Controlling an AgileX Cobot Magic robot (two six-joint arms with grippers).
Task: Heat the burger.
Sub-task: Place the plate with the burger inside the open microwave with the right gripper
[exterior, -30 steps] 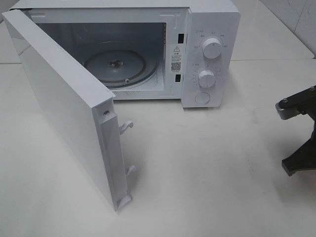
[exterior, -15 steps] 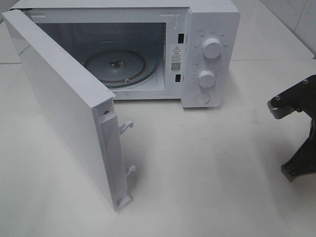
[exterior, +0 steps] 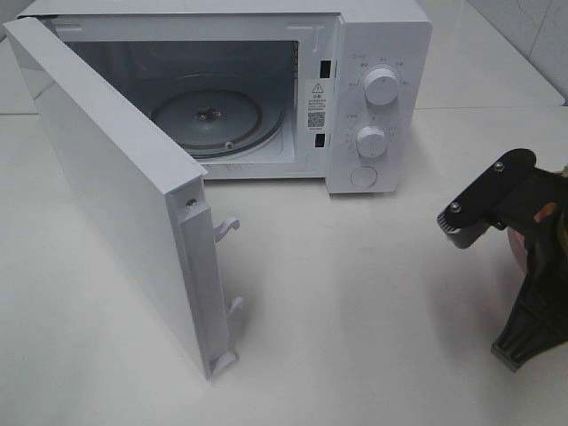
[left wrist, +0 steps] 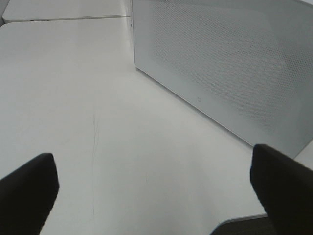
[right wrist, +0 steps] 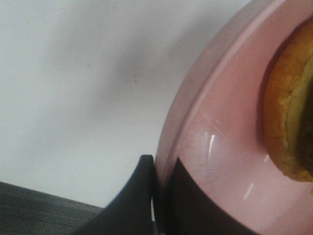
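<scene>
The burger [right wrist: 288, 112] shows its golden-brown bun edge on a pink-red plate [right wrist: 220, 147]. My right gripper [right wrist: 159, 196] is shut on the plate's rim. In the high view the right gripper [exterior: 531, 284] hangs over the table at the right edge, with a sliver of the plate [exterior: 515, 253] showing behind it. The white microwave [exterior: 377, 53] stands at the back with its door [exterior: 115, 195] swung wide open and its glass turntable [exterior: 209, 120] bare. My left gripper [left wrist: 156, 196] is open, nothing between its fingers [left wrist: 29, 191], facing the door's dotted outer face [left wrist: 230, 63].
The open door juts toward the front left, with its two latch hooks [exterior: 227, 227] sticking out. Two knobs [exterior: 382, 86] and a button sit on the microwave's right panel. A white table [exterior: 355, 311] lies between the microwave and the right arm.
The right arm has moved left, farther into the high view, carrying the plate. The microwave and its door have not moved.
</scene>
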